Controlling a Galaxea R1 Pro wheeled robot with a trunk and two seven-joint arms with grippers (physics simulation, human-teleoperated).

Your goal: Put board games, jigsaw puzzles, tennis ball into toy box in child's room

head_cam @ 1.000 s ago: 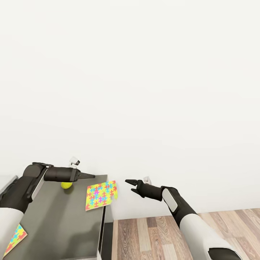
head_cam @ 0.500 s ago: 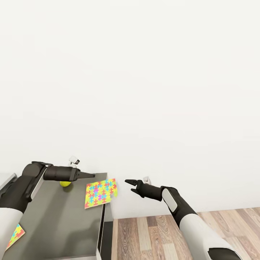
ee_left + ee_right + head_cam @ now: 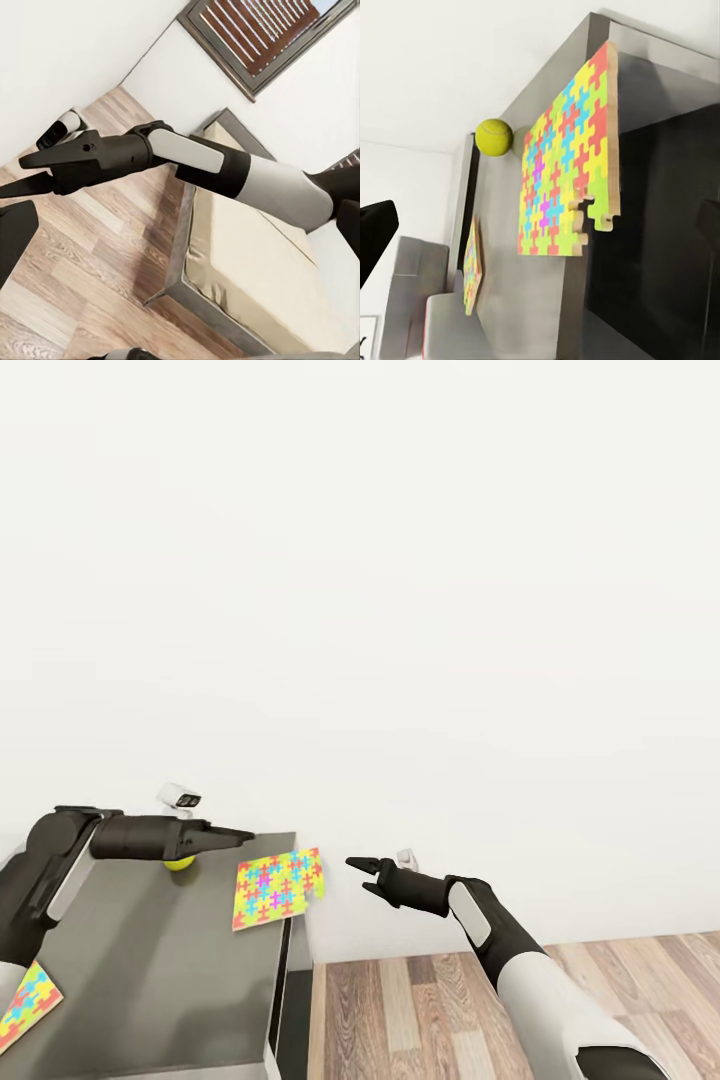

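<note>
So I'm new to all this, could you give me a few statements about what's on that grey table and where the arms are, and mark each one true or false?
1. One jigsaw puzzle juts past the table edge. True.
2. The tennis ball sits on top of that puzzle. False: it rests on the bare tabletop beside it, near the wall.
3. The right gripper is holding a puzzle. False: it hangs off the table, over the wood floor, with nothing in it.
4. A second jigsaw puzzle lies at the near left of the table. True.
5. The left gripper reaches out above the ball. True.
</note>
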